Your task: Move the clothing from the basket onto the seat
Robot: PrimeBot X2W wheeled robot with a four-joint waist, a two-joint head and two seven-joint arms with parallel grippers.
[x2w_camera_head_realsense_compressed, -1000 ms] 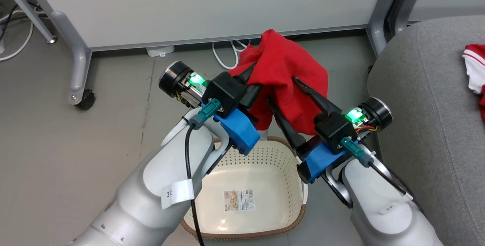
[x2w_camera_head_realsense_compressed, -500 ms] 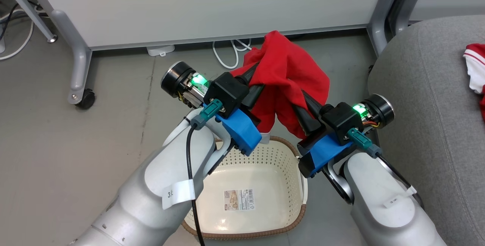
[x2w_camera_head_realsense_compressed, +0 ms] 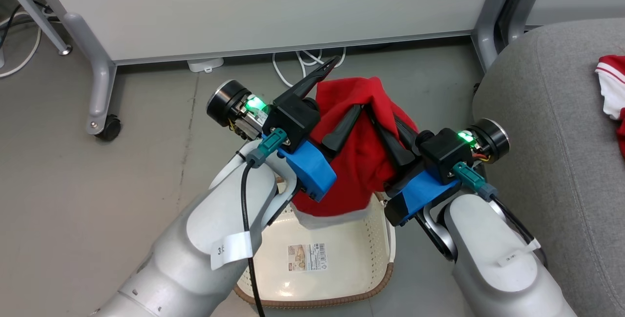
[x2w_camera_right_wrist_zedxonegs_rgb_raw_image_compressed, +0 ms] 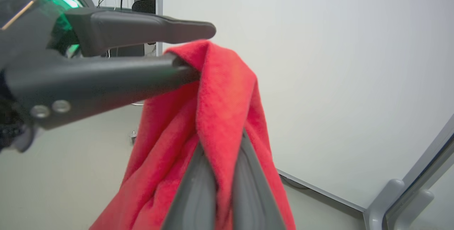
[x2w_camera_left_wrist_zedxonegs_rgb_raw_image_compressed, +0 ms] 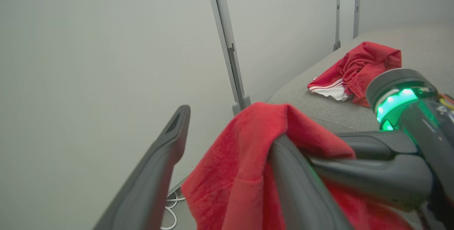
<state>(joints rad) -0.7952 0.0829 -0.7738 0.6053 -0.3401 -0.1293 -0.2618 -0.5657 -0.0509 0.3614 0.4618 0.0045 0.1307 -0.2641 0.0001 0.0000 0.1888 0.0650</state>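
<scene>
Now | left gripper splayed | right gripper (angled inward) pinching clothing

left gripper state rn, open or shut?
Open. Fingers of the left gripper stand wide apart, with the red garment draped over one; the right gripper is shut on it.

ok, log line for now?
red garment: above basket | left gripper: open, finger under cloth | right gripper: shut on it | second garment: on seat
</scene>
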